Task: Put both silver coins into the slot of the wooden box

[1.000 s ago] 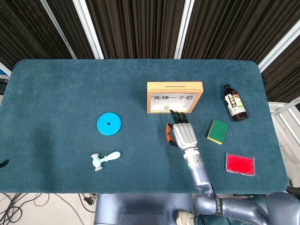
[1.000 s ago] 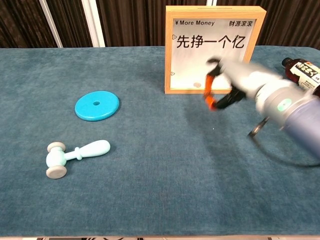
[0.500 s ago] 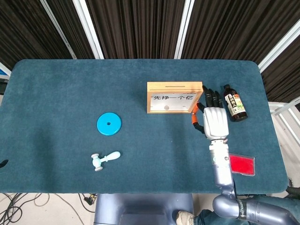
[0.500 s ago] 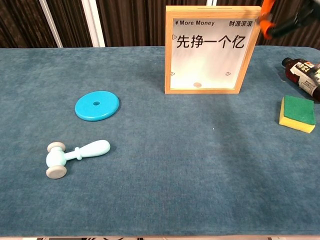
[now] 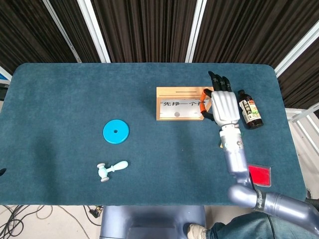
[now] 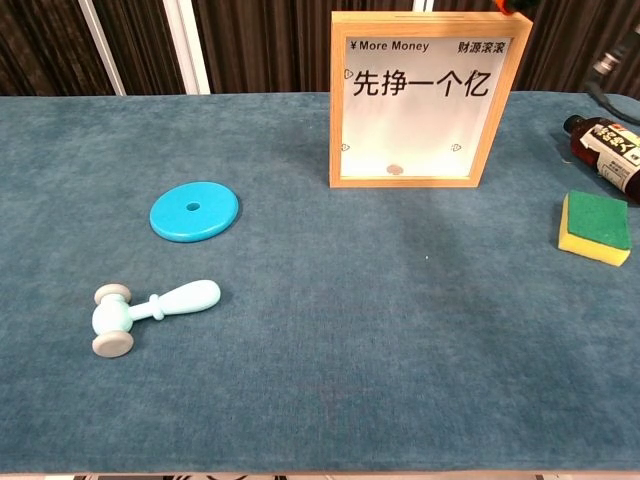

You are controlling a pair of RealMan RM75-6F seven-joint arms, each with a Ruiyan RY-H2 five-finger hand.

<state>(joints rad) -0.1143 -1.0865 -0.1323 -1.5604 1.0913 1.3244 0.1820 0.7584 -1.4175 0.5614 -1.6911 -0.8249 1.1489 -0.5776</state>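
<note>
My right hand (image 5: 223, 105) hovers at the right end of the wooden box (image 5: 185, 103), grip unclear and no coin visible there, so I'd line up over the top slot (image 5: 179, 91) carefully.

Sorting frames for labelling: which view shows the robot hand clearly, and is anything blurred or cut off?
Head view: sharp, evenly lit, right robot hand fully visible by the wooden box. Chest view: also sharp, but the hand is nearly all cropped off at the top edge.
</note>
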